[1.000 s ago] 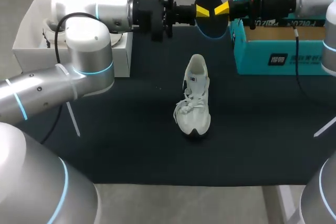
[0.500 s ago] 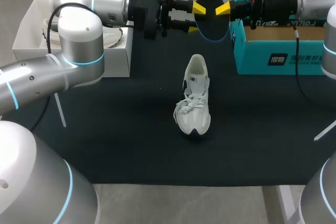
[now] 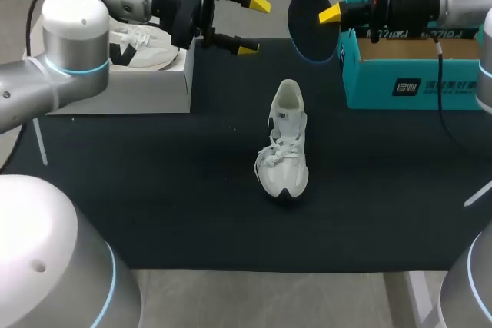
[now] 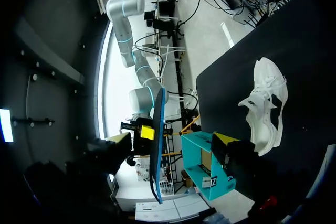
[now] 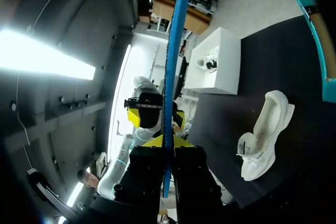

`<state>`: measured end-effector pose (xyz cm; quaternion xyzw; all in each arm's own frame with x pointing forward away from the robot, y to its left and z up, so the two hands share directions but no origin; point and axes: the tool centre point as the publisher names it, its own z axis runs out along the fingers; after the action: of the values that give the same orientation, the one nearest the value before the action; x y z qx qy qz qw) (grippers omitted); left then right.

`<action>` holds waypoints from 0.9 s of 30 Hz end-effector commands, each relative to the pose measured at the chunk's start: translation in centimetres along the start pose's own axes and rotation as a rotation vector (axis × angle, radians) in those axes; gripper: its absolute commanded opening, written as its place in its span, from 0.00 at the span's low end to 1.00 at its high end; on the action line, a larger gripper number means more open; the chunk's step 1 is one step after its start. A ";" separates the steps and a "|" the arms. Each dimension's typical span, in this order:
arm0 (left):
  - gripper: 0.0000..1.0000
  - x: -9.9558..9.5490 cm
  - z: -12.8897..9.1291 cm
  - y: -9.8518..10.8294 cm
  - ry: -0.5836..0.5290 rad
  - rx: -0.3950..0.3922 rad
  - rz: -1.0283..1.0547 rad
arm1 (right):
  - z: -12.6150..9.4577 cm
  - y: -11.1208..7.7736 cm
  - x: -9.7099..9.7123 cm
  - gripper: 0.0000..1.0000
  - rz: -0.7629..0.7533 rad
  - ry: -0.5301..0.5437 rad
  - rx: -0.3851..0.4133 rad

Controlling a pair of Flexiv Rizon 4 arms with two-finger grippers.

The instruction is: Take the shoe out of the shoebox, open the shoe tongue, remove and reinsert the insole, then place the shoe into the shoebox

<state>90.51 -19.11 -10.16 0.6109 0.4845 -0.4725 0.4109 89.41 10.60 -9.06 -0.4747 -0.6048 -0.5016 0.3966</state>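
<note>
shoe (image 3: 283,144), where is it?
– on the black mat (image 3: 154,190), upright, toe toward the robot, between the white box (image 3: 115,86) and the teal box (image 3: 415,82), apart from both.
– and the claws?
– right claw (image 3: 327,14) is clamped on the insole (image 3: 307,24), held on end in the air over the mat's far edge. left claw (image 3: 254,26) is spread wide with nothing in it, by the white box, apart from the insole.

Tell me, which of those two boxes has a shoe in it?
The white box on the left: a white shoe lies inside it. The teal box on the right shows no shoe.
</note>
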 end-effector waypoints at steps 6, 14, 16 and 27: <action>1.00 0.8 -2.5 -0.9 0.055 0.012 -0.018 | 0.2 0.0 0.5 0.00 -0.019 -0.015 0.003; 1.00 2.0 -5.5 -2.1 0.205 0.032 0.000 | 0.6 0.1 0.7 0.00 -0.052 -0.025 -0.007; 1.00 2.2 -6.1 -2.6 0.218 0.051 -0.005 | 0.7 0.1 0.7 0.00 -0.053 -0.024 -0.008; 1.00 4.9 -9.9 -6.2 0.302 -0.023 -0.082 | 0.5 0.3 1.1 0.00 -0.140 -0.046 -0.068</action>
<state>88.57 -9.01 -13.37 0.6593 0.5578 -0.4004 0.3064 90.14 11.24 -8.42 -0.4523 -0.6313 -0.5288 0.3425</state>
